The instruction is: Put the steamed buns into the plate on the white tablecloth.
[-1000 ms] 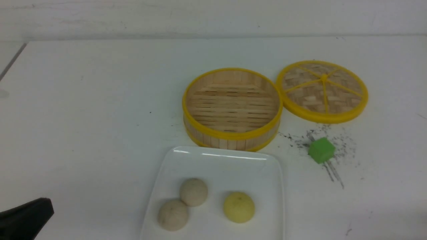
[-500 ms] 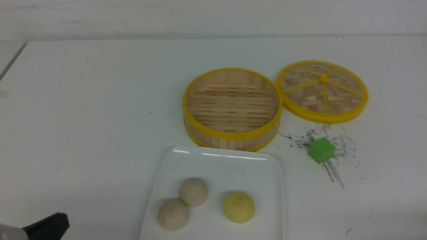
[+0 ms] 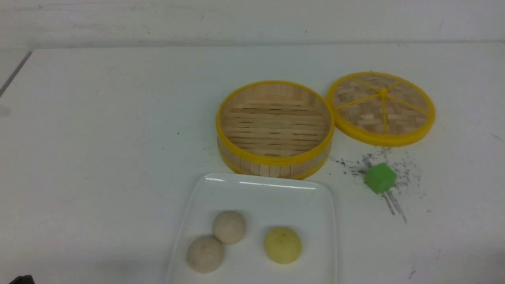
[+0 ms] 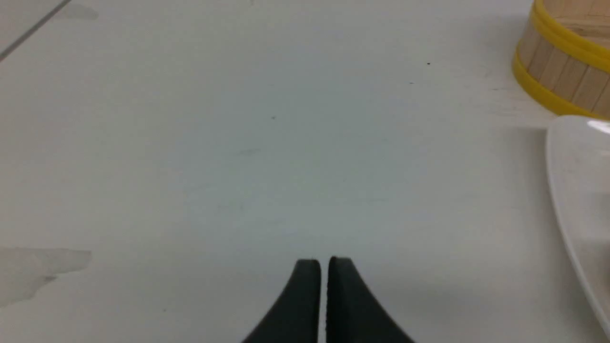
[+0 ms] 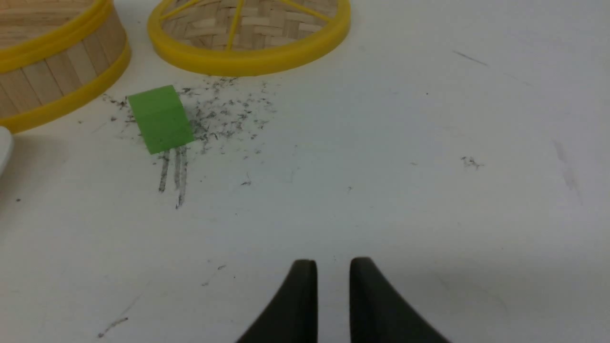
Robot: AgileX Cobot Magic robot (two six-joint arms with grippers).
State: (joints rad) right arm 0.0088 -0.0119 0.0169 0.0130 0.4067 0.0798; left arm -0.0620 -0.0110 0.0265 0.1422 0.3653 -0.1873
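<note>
Three steamed buns lie in the white plate [image 3: 260, 182] at the front of the white tablecloth [image 3: 98, 138]: two pale ones [image 3: 229, 227] [image 3: 205, 253] touching each other and a yellow one [image 3: 282, 244] apart to their right. In the left wrist view, my left gripper [image 4: 324, 262] hovers over bare cloth, left of the plate's rim [image 4: 572, 190]. Its fingers are almost together, with nothing between them. My right gripper [image 5: 333, 263] hangs over bare cloth with a small empty gap between its fingers. It does not show in the front view.
An empty bamboo steamer [image 3: 275, 157] with yellow rims stands just behind the plate. Its lid [image 3: 381, 107] lies to the steamer's right. A green cube [image 3: 380, 178] sits among dark scuff marks in front of the lid, ahead of the right gripper.
The left gripper's dark tip has slid down and out at the front view's lower left corner, leaving only a sliver. Buns, plate, steamer and cube have not moved.
</note>
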